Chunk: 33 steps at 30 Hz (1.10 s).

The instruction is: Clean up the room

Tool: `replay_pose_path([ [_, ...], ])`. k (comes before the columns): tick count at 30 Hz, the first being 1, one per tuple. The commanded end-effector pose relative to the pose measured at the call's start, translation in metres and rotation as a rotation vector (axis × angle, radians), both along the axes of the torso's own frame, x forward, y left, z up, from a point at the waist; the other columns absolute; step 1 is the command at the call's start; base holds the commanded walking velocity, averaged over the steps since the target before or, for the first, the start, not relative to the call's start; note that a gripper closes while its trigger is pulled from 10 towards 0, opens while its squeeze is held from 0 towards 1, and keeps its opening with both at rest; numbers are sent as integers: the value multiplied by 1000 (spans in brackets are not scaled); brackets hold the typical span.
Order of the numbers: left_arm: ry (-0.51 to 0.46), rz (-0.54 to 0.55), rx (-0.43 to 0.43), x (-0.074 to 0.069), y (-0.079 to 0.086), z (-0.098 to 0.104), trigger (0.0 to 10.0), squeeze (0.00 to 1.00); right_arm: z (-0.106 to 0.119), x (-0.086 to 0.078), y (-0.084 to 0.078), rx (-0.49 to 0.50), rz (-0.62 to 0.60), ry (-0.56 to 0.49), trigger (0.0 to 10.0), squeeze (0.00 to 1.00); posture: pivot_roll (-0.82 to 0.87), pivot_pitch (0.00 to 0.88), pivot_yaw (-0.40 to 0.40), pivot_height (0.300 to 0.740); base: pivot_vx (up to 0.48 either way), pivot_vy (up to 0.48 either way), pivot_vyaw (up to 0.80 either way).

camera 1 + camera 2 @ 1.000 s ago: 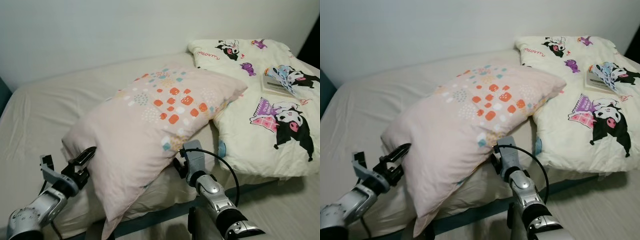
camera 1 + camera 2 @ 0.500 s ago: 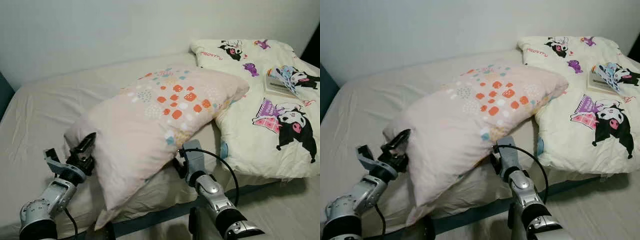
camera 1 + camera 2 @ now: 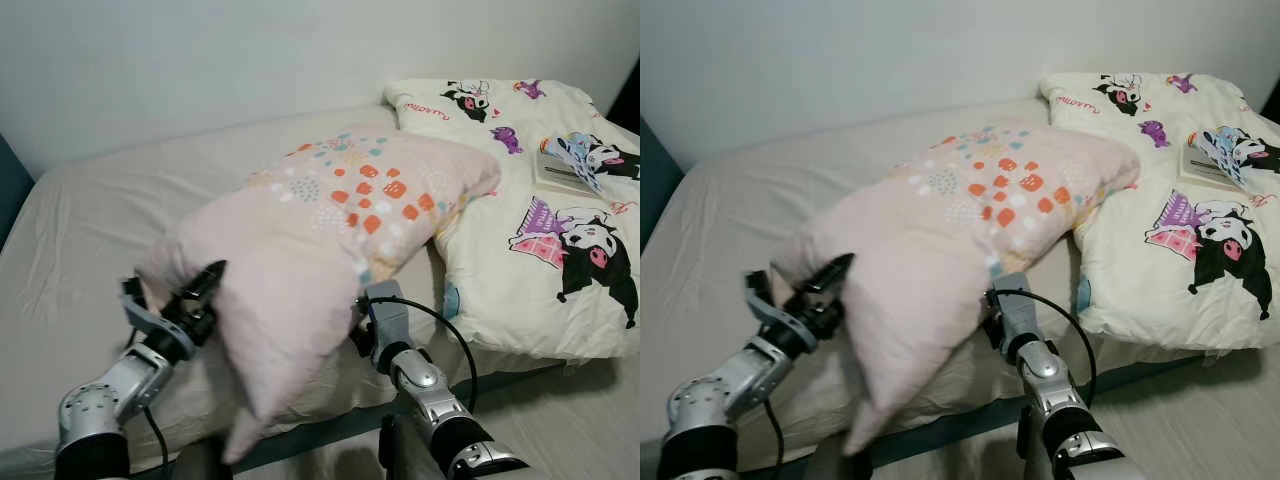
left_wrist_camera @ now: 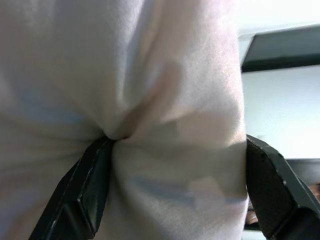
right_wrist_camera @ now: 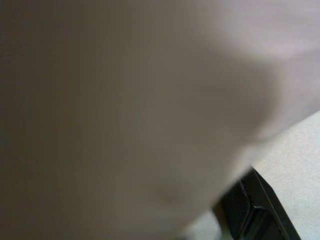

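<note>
Two grippers carried a pink pillow point(image 3: 330, 240) above the bed point(image 3: 90, 230). Head views: vs. a sec earlier, left gripper point(image 3: 196, 300) had swung inward, bunching the pillow; likely repositioning it. Left wrist: fingers point(image 4: 87, 187) pinched fabric. Right wrist: right gripper point(image 5: 250, 210) under pillow, grip can't be told.

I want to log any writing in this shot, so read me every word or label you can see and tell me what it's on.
Red cursive word on the cream cartoon-print quilt, near its top edge: too small and upside down to read.
Cover of the pale book lying on that quilt: blurred, unreadable.
Pink spotted pillow: pattern only, no text.
</note>
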<state>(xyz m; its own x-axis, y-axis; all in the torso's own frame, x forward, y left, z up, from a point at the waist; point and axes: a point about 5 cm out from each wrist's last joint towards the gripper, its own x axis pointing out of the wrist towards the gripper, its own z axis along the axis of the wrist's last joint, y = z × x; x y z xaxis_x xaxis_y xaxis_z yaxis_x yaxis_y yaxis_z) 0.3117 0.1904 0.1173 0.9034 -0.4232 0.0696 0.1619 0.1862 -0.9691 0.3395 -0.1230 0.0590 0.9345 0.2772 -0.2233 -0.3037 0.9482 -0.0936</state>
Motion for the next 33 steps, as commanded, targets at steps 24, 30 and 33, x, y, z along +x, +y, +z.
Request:
replay_pose_path([
  [24, 210, 0, 227, 13, -48, -20, 10000, 0, -10, -6, 6, -11, 10, 47, 10000, 0, 21, 151, 30, 542, 0, 0, 0],
  [30, 190, 37, 133, 23, -60, -8, 10000, 0, -9, -5, 7, -10, 11, 47, 10000, 0, 21, 150, 30, 542, 0, 0, 0],
  [33, 171, 40, 44, 26, -64, -1, 10000, 0, -9, -5, 7, -11, 12, 47, 10000, 0, 20, 149, 30, 542, 0, 0, 0],
])
